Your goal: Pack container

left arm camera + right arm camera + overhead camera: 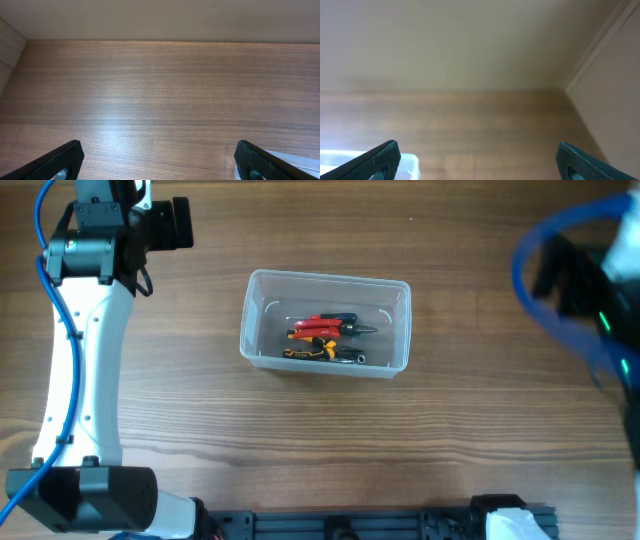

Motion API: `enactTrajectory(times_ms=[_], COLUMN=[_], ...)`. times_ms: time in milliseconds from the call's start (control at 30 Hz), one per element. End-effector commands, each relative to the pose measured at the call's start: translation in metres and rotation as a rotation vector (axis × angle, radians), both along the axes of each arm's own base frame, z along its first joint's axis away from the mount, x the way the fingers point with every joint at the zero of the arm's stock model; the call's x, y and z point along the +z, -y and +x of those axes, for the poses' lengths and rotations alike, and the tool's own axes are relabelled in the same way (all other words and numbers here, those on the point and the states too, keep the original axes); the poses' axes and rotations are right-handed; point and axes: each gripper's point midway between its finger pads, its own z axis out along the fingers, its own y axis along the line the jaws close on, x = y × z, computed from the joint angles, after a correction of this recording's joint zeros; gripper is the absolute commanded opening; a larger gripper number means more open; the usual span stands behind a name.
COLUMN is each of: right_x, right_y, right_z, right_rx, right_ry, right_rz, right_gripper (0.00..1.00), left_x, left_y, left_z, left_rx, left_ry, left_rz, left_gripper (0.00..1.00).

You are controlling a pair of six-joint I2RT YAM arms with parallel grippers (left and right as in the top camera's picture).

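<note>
The clear plastic container [325, 323] stands on the wooden table near the middle in the overhead view. Inside it lie a red-handled tool [322, 326], an orange-and-black tool [310, 350] and a dark metal piece [352, 357]. My left gripper [159, 162] is open and empty over bare table at the far left, well away from the container; a corner of the container [295, 161] shows at its lower right. My right gripper [477, 162] is open and empty at the far right; a corner of the container [365, 162] shows at its lower left. In the overhead view the right arm [590, 280] is a blur.
The left arm's white link [80, 370] runs down the table's left side to its base [85, 500]. A blue cable [560, 330] loops around the right arm. A wall [470, 45] borders the table's far edge.
</note>
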Motion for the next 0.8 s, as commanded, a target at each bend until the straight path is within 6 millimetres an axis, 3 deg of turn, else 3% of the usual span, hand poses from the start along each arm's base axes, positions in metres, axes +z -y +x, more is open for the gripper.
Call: enactTrajectory(times_ms=[0,133,267,367,500,767], right_x=[0.038,0.051,0.045,0.023,-0.023,-0.120], right_y=[-0.002,0.000,-0.009,-0.027,-0.049,-0.052], right_z=[-0.061,-0.120,-0.139,-0.127,-0.100,-0.068], right_rx=[0.016,0.031,0.084,0.184,0.309,0.305], right_ry=[0.157,0.260,0.345,0.416,0.499,0.584], right_rz=[0.013,0.000,0.013,0.028,0.042,0.246], right_gripper=[1.00,1.00,1.00,1.00,1.00,1.00], left_x=[0.007,0.007,0.007,0.007,0.007,0.007], left_y=[-0.002,-0.002,-0.002,-0.002,-0.002,-0.002], left_z=[-0.001,-0.001,-0.001,-0.001,-0.001,-0.001], left_rx=[0.018,0.018,0.018,0.018,0.018,0.018], left_ry=[0.017,0.017,0.017,0.017,0.017,0.017], left_rz=[-0.009,-0.009,-0.009,-0.009,-0.009,-0.009], left_gripper=[1.00,1.00,1.00,1.00,1.00,1.00])
